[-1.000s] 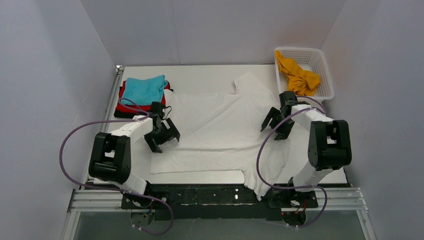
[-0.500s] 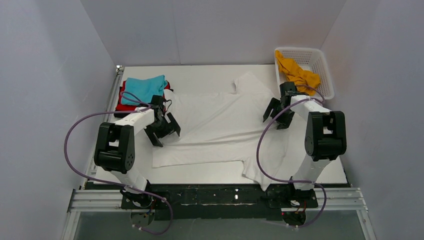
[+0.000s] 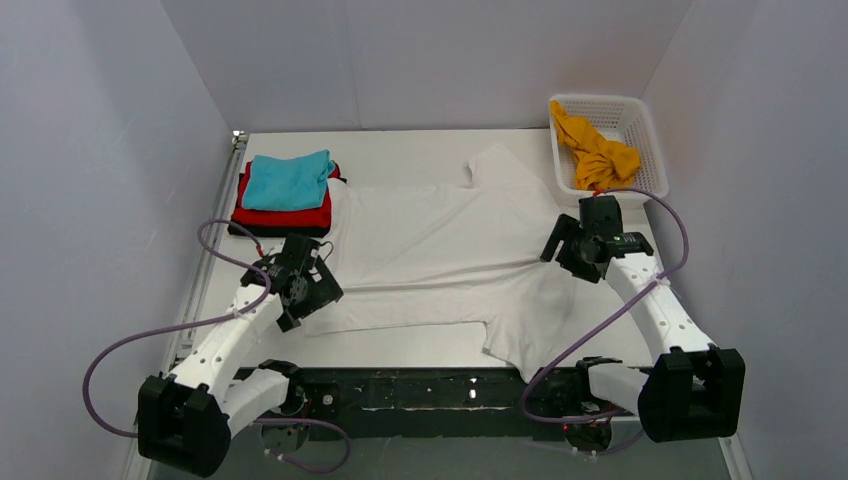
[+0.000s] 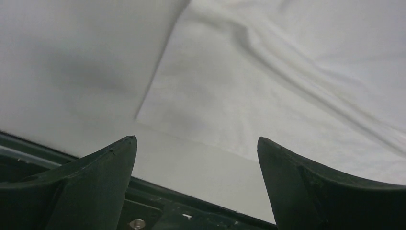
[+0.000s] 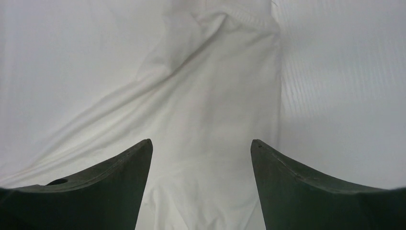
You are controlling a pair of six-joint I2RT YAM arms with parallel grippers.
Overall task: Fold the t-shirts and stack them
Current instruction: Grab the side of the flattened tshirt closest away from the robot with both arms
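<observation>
The large white t-shirt (image 3: 440,250) lies spread flat across the table, one sleeve hanging over the near edge. My left gripper (image 3: 312,292) is open and empty, hovering over the shirt's near-left hem corner (image 4: 239,96); its jaws (image 4: 195,140) stand wide apart. My right gripper (image 3: 565,255) is open and empty above the shirt's right side, with a sleeve (image 5: 225,96) showing between the fingers (image 5: 201,142). A teal t-shirt (image 3: 288,180) lies folded on a red one (image 3: 285,212) and a black one (image 3: 248,228) at the far left. An orange-yellow t-shirt (image 3: 597,150) sits crumpled in the basket.
The white lattice basket (image 3: 640,120) stands at the far right corner. Grey walls close in three sides. The black table frame (image 4: 191,215) runs along the near edge just below the left gripper.
Both arms have dropped their elbows and drawn back toward the near side. The left gripper moved from the shirt's left edge to its near-left corner; the right shifted slightly right.
</observation>
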